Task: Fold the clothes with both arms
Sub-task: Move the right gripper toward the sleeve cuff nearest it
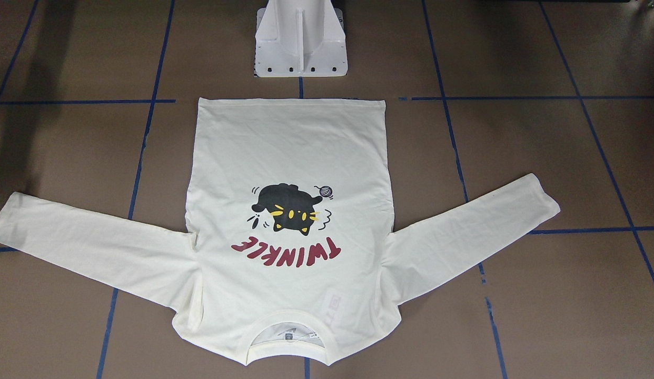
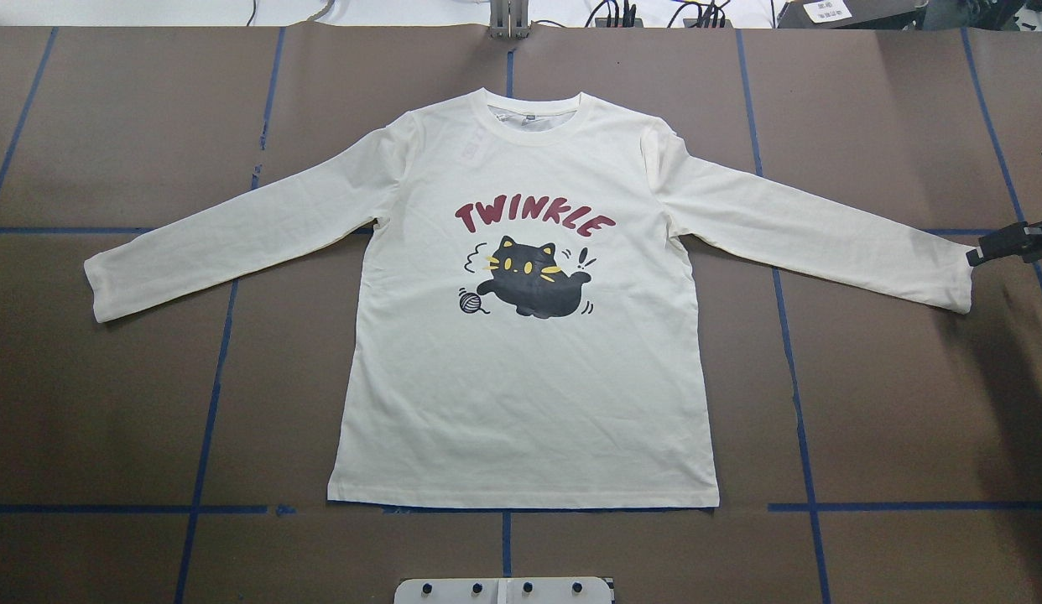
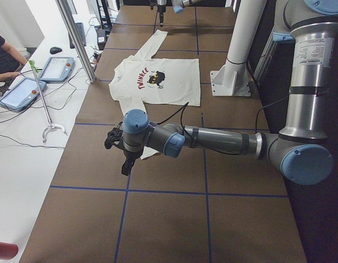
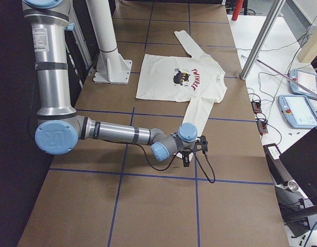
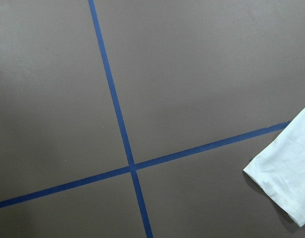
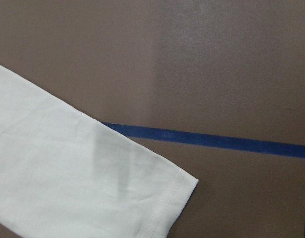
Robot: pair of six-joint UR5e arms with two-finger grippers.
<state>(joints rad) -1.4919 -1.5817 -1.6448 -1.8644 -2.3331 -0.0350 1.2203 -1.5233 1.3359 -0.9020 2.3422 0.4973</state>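
Brown taped table [image 2: 110, 403]: your shirt [image 2: 529, 394] lies flat, print up, just beyond the pedestal base [image 2: 504, 590], nothing folded yet. Left gripper [image 3: 124, 164] and right gripper [image 2: 991, 249] hang far out either side of that base; both stand wide open.

shirt [image 2: 521, 377]: cream-white, long-sleeved, flat, cat print up, sleeves spread, centre of counter [image 2: 110, 403] | left arm [image 3: 213, 139]: stretched high by left cuff | right arm [image 4: 117, 133]: low by right cuff

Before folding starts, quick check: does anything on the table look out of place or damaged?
Nothing stands out: the shirt lies flat and spread out, face up, with no stain or tear visible.
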